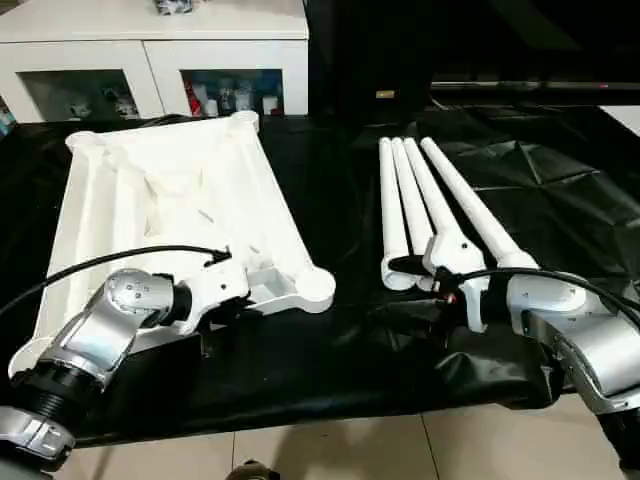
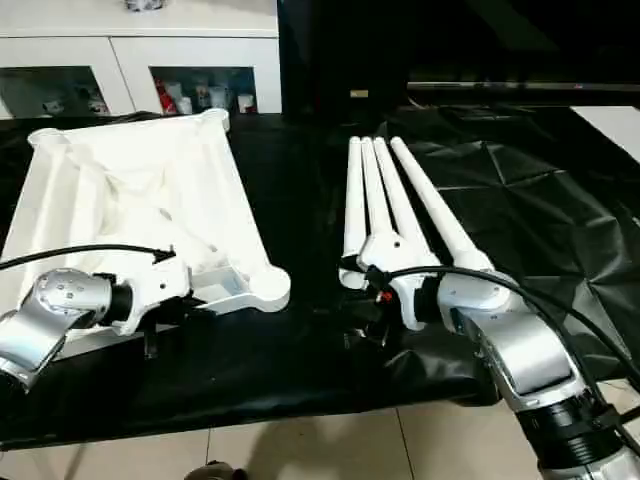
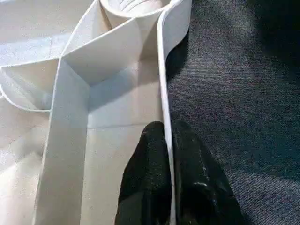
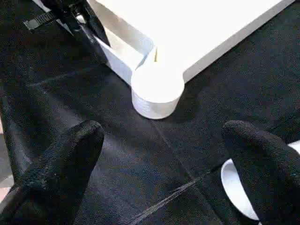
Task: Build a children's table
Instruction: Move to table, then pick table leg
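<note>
While the left tool (image 3: 168,140) pinches shut on the thin near rim of the upturned children's table top (image 1: 165,190), one black finger (image 3: 147,164) sits inside the wall and the other outside, close to a round corner socket (image 1: 313,285). That ribbed white top lies underside up on the black-covered tabletop (image 1: 330,360), at the robot's left. To the right, the right tool (image 4: 164,159) hangs spread wide with nothing in it, just above the black cover beside the near ends of four white legs (image 1: 430,205), which lie side by side
</note>
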Motion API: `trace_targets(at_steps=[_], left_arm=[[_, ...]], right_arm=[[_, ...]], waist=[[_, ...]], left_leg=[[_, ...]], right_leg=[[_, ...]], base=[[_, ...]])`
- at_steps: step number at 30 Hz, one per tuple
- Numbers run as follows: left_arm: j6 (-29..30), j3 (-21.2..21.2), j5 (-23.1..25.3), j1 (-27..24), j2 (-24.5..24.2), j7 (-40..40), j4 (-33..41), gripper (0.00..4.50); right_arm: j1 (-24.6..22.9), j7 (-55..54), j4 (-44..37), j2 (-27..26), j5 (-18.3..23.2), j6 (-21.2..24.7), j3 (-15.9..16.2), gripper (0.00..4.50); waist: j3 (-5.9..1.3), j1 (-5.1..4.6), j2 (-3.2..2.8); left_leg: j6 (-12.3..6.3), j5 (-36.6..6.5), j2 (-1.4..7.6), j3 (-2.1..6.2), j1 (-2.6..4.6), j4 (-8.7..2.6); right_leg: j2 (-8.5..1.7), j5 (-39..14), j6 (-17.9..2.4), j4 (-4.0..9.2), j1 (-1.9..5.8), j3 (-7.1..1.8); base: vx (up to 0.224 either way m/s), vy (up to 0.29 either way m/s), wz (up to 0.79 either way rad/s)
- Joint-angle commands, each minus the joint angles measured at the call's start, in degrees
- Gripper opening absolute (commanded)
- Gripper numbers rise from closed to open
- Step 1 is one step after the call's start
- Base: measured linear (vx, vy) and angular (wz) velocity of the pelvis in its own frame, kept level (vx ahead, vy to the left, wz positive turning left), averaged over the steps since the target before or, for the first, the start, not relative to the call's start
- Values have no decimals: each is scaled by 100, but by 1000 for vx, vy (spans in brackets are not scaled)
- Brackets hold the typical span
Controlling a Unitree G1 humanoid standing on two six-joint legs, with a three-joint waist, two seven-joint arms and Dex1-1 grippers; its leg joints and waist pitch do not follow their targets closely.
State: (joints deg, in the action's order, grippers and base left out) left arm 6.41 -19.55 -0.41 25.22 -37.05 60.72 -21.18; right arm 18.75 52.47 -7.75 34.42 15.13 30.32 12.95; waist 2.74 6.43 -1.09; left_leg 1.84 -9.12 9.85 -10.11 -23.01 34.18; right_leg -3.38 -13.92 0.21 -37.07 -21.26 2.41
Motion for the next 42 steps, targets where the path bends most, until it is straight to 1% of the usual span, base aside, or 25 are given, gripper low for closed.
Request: trace_targets(at_steps=[1, 5, 6, 8, 10, 11, 12, 13, 14, 15, 16, 17, 18, 19, 20, 21, 22, 23, 25, 27, 29, 30, 31, 35, 42], left_arm=[[147, 269, -386, 85, 136, 108, 284, 51], [383, 360, -607, 134, 167, 218, 496, 75], [453, 381, -647, 140, 133, 255, 587, 99], [518, 413, -679, 141, 100, 286, 670, 110], [734, 573, -791, 112, 1, 340, 922, 121], [1051, 796, -1013, 64, -123, 383, 1222, 121], [1083, 822, -1036, 59, -136, 382, 1253, 137], [1179, 919, -1112, 47, -176, 355, 1351, 145], [1376, 1087, -1243, 45, -245, 284, 1543, 151], [1471, 1139, -1281, 53, -247, 231, 1652, 156], [1471, 1139, -1281, 53, -247, 231, 1652, 156], [1543, 1164, -1287, 64, -225, 158, 1749, 168], [1642, 1157, -1317, 62, -163, 96, 1883, 168], [1717, 1145, -1361, 57, -82, 37, 2011, 179], [1870, 1137, -1433, 39, 50, -64, 2194, 188], [1870, 1137, -1433, 39, 50, -64, 2194, 196], [1939, 1103, -1443, 21, 121, -128, 2321, 203], [1991, 1079, -1447, 17, 136, -143, 2388, 213], [2077, 1050, -1441, 1, 161, -203, 2516, 223], [2165, 1053, -1471, 4, 194, -255, 2579, 237], [2325, 1073, -1528, -13, 204, -291, 2697, 249], [2373, 1081, -1542, -33, 196, -299, 2763, 249], [2405, 1088, -1548, -56, 185, -296, 2817, 249], [2613, 1086, -1618, -179, 74, -228, 3075, 249], [2827, 1074, -1692, -227, -2, -252, 3242, 249]], right_arm=[[87, -54, 31, 4, -29, 14, -25, 450], [124, -106, 65, -60, -17, 59, -80, 450], [153, -136, 69, -110, 24, 102, -120, 450], [190, -183, 80, -160, 53, 143, -157, 450], [343, -417, 167, -320, 51, 207, -259, 450], [698, -971, 530, -629, -3, 474, -467, 450], [750, -1056, 591, -673, -17, 508, -496, 450], [964, -1430, 863, -860, -83, 642, -619, 450], [1452, -2269, 1527, -1303, -112, 1069, -979, 450], [1746, -2709, 2004, -1491, -213, 1033, -1090, 450], [1746, -2709, 2004, -1491, -213, 1033, -1090, 450], [2003, -3036, 2433, -1630, -311, 924, -1146, 450], [2330, -3300, 2981, -1745, -446, 722, -1103, 450], [2659, -3556, 3544, -1845, -546, 588, -1077, 450], [3074, -3793, 4272, -1971, -583, 447, -1092, 450], [3074, -3793, 4272, -1971, -583, 447, -1092, 450], [3387, -3903, 4827, -2078, -547, 437, -1154, 450], [3540, -3987, 5097, -2130, -522, 446, -1212, 450], [3841, -4082, 5641, -2267, -491, 458, -1395, 450], [4023, -4029, 5978, -2360, -490, 505, -1437, 450], [4276, -4070, 6490, -2453, -616, 456, -1375, 450], [4378, -4150, 6697, -2475, -712, 445, -1312, 450], [4452, -4235, 6861, -2495, -803, 423, -1249, 450], [4674, -4378, 7336, -2607, -699, 163, -1426, 450], [4826, -4296, 7767, -2745, -812, 2, -1478, 450]], waist=[[-350, 17, 22], [-359, 37, 22], [-355, 33, 27], [-347, 25, 27], [-351, 16, -23], [-344, -5, -4], [-355, -28, -42], [-352, -75, -22], [-353, -116, -38], [-350, -141, -34], [-350, -140, -41], [-335, -127, -39], [-335, -132, -53], [-352, -164, -15], [-358, -179, -20], [-363, -166, -31], [-371, -130, -44], [-387, -147, 19], [-401, -151, -6], [-407, -131, 43], [-401, -124, 41], [-406, -128, 50], [-396, -125, 26], [-370, -127, 23], [-372, -111, 21]], left_leg=[[10, -1173, 358, 134, 200, -399], [-1, -1135, 361, 130, 203, -393], [-3, -1163, 361, 130, 203, -397], [6, -1210, 355, 129, 207, -400], [66, -1235, 351, 132, 211, -398], [122, -1261, 346, 136, 212, -412], [169, -1241, 331, 144, 213, -404], [236, -1214, 314, 148, 182, -423], [319, -1286, 294, 139, 221, -412], [376, -1339, 285, 141, 220, -410], [479, -1405, 291, 132, 239, -407], [504, -1478, 300, 121, 241, -418], [529, -1521, 307, 116, 259, -417], [597, -1466, 287, 118, 242, -422], [638, -1435, 285, 112, 244, -403], [642, -1402, 293, 118, 232, -397], [593, -1284, 304, 96, 229, -385], [509, -1019, 284, 101, 182, -391], [411, -796, 277, 89, 178, -362], [324, -673, 276, 77, 167, -348], [251, -571, 277, 76, 152, -347], [270, -590, 286, 78, 158, -348], [300, -637, 290, 78, 165, -356], [451, -940, 304, 76, 177, -378], [476, -953, 300, 77, 171, -378]], right_leg=[[-523, -384, -1241, 458, 123, -266], [-516, -163, -1341, 429, 123, -257], [-516, -196, -1333, 433, 125, -258], [-515, -305, -1316, 444, 119, -261], [-520, -388, -1321, 435, 111, -263], [-503, -453, -1318, 441, 115, -256], [-510, -448, -1370, 413, 104, -253], [-483, -522, -1354, 424, 130, -233], [-476, -597, -1406, 422, 70, -241], [-474, -663, -1428, 419, 77, -238], [-477, -762, -1406, 424, 55, -241], [-464, -773, -1318, 451, 69, -253], [-473, -766, -1312, 440, 41, -261], [-462, -697, -1327, 420, 64, -247], [-484, -627, -1405, 417, 51, -253], [-499, -574, -1417, 415, 80, -253], [-476, -320, -1355, 404, 71, -262], [-437, 53, -1334, 357, 129, -244], [-438, 398, -1317, 333, 130, -241], [-433, 575, -1316, 327, 149, -239], [-427, 667, -1325, 313, 147, -223], [-435, 613, -1352, 303, 139, -219], [-437, 487, -1392, 318, 123, -213], [-442, 220, -1281, 326, 106, -226], [-435, 241, -1242, 317, 102, -226]], base=[[0, 0, 0], [0, 0, 0], [0, 0, 0], [0, 0, 0], [0, 0, 0], [0, 0, 0], [0, 0, 0], [0, 0, 0], [0, 0, 0], [0, 0, 0], [0, 0, 0], [0, 0, 0], [0, 0, 0], [0, 0, 0], [0, 0, 0], [0, 0, 0], [0, 0, 0], [0, 0, 0], [0, 0, 0], [0, 0, 0], [0, 0, 0], [0, 0, 0], [0, 0, 0], [0, 0, 0], [0, 0, 0]])
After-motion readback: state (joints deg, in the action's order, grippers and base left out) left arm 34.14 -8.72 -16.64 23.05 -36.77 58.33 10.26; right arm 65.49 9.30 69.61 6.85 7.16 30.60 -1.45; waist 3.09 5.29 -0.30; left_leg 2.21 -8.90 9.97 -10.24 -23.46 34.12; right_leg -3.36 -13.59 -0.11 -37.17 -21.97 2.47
